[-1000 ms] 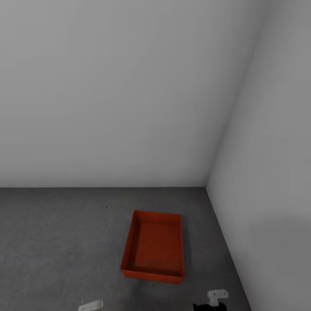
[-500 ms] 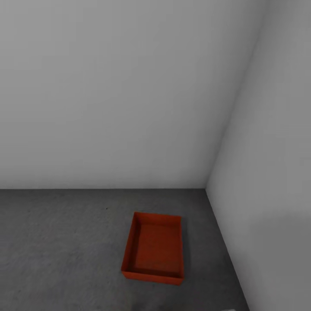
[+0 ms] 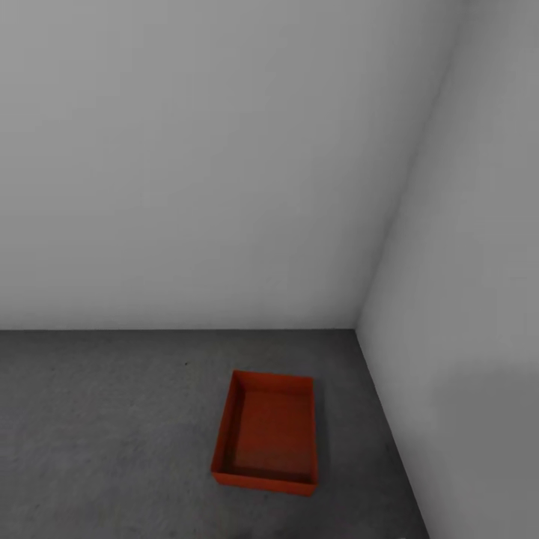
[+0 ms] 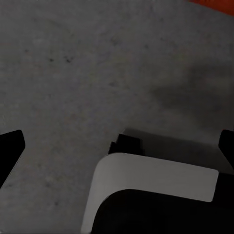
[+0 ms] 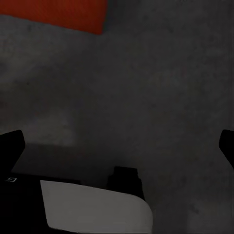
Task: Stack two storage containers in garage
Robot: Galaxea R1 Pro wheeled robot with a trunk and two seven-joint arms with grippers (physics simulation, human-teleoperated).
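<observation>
One orange-red storage container [image 3: 266,433] sits flat on the dark grey floor [image 3: 105,434] of the garage, close to the corner of two white walls. It looks empty inside. A sliver of its red wall shows in the left wrist view [image 4: 217,4], and a larger patch in the right wrist view [image 5: 53,13]. My left gripper [image 4: 117,146] hangs over bare floor, its dark fingertips [image 4: 10,145] spread wide with nothing between them. In the same way my right gripper [image 5: 117,146] is open above the floor, fingertips [image 5: 11,146] far apart, a short way from the container.
White walls meet in a corner [image 3: 358,323] just behind and right of the container; the right wall [image 3: 464,337] runs close along it. Open floor stretches to the left. A white and black part of the gripper shows at the bottom of each wrist view.
The white arm parts at the bottom edge of the head view have dropped out of the picture. The view has shifted slightly, so the container looks a little smaller. The container itself stays put.
</observation>
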